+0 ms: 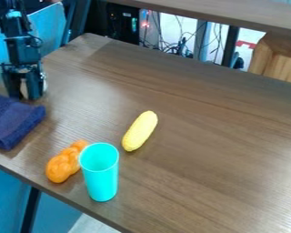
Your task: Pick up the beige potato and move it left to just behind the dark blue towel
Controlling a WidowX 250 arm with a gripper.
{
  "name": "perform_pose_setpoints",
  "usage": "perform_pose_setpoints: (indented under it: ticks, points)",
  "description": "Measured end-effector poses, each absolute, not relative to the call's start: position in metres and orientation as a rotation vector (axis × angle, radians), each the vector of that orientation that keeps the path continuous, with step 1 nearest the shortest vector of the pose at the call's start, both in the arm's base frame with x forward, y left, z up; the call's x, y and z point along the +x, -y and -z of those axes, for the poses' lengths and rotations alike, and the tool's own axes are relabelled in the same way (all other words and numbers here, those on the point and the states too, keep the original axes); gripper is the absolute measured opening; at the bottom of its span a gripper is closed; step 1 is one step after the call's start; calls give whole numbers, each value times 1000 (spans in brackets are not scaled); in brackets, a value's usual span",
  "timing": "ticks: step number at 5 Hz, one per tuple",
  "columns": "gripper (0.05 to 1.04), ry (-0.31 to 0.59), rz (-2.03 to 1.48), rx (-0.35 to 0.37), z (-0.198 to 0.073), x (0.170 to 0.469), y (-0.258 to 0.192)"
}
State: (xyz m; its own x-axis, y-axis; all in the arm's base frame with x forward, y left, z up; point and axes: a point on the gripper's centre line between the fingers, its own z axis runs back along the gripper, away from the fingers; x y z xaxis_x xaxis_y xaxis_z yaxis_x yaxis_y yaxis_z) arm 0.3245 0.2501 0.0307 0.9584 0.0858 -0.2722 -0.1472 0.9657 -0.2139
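The black gripper hangs at the upper left over the table, just above the folded dark blue cloth. Its two fingers stand apart, and a pale shape shows between and behind them; whether they touch it I cannot tell. Near the front edge, a turquoise cup stands upright. An orange, lumpy, braided-looking piece lies immediately left of the cup. To the cup's upper right lies a yellow corn cob, slanted and apart from it.
The brown wooden table has its front edge running diagonally at the lower left. Behind its far edge are cables, a dark box and a wooden block. A raised board crosses the top.
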Motion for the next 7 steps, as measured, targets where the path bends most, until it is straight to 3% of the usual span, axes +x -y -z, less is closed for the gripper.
perform_pose_setpoints:
  ticks: [1, 3, 5, 6, 7]
  points:
    - [1001, -245, -116, -225, -42, 324, -248]
    - [1001, -264, -73, -105, -72, 322, -232]
    - [1001, -257, 96, -21, -88, 341, -163]
    - [1001, -178, 157, -7, -96, 340, -112]
    - [1001, -106, 157, -49, -95, 327, -90]
